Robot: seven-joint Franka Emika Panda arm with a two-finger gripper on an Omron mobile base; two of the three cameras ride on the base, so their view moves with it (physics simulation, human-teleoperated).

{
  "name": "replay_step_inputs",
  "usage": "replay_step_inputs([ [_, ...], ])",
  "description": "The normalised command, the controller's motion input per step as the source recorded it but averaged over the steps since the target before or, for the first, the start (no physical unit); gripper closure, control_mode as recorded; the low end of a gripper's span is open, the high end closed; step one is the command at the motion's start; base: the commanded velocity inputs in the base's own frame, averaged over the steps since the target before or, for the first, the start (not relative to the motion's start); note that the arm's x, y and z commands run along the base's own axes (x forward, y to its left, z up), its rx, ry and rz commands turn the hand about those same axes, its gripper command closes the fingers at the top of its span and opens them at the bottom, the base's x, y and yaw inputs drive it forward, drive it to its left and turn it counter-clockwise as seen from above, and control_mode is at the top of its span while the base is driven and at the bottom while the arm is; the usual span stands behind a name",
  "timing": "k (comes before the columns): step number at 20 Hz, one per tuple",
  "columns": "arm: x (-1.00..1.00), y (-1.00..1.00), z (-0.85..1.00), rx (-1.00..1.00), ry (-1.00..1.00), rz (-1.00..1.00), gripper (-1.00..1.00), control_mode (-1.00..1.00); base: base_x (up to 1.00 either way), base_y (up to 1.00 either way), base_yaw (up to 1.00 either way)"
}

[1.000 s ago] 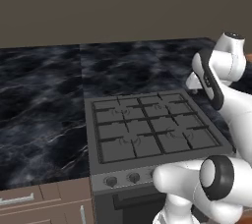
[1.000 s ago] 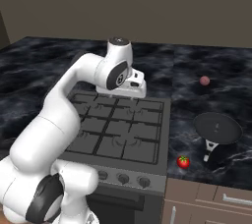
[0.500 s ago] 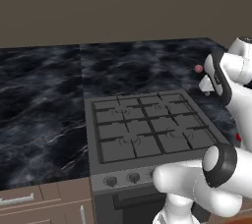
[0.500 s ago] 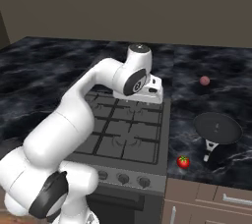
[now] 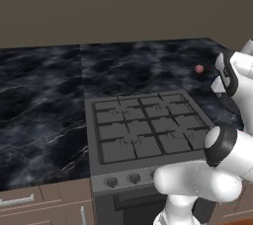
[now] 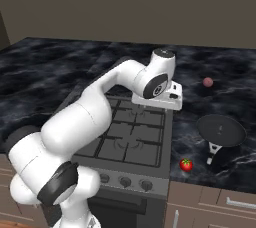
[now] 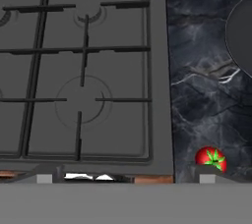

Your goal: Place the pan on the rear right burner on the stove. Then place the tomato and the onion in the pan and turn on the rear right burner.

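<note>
The dark round pan (image 6: 220, 130) lies on the counter right of the stove (image 6: 131, 144), its thin handle pointing toward the front edge. Its rim also cuts into the hand view at the right (image 7: 242, 34). The bright red tomato (image 6: 186, 164) (image 7: 211, 159) sits on the counter near the stove's front right corner. Farther back on the counter rests the dull pinkish onion (image 6: 208, 82) (image 5: 198, 69). My gripper (image 6: 158, 103) (image 7: 123, 178) hangs open and empty above the right side of the stove (image 7: 118, 70), pointing down, apart from all three.
Black marble counter (image 5: 44, 105) runs on both sides of the stove (image 5: 148, 128), with a brown wall behind. A row of round knobs (image 6: 125, 182) lines the stove's front. Cabinet drawers (image 5: 39, 202) sit below the counter.
My arm has swung to the right across the stove, from its rear middle to its right side. The jaws stayed open. Pan, tomato and onion have not moved.
</note>
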Motion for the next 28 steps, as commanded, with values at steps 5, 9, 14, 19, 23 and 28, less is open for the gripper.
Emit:
replay_step_inputs([
  [5, 0.17, -0.49, -0.08, 0.03, 0.07, 0.0, -1.0, -1.0, 0.0, 0.0, 0.0],
  [9, 0.13, -0.46, -0.13, 0.02, 0.04, 0.0, -1.0, -1.0, 0.0, 0.0, 0.0],
  [14, 0.1, -0.44, -0.18, 0.02, 0.03, 0.0, -1.0, -1.0, 0.0, 0.0, 0.0],
  [19, 0.09, -0.42, -0.26, 0.01, 0.04, 0.0, -1.0, -1.0, 0.0, 0.0, 0.0],
  [23, 0.16, -0.41, -0.22, 0.0, 0.07, 0.0, -1.0, -1.0, 0.0, 0.0, 0.0],
  [28, 0.21, -0.37, -0.19, 0.0, 0.11, 0.0, -1.0, -1.0, 0.0, 0.0, 0.0],
])
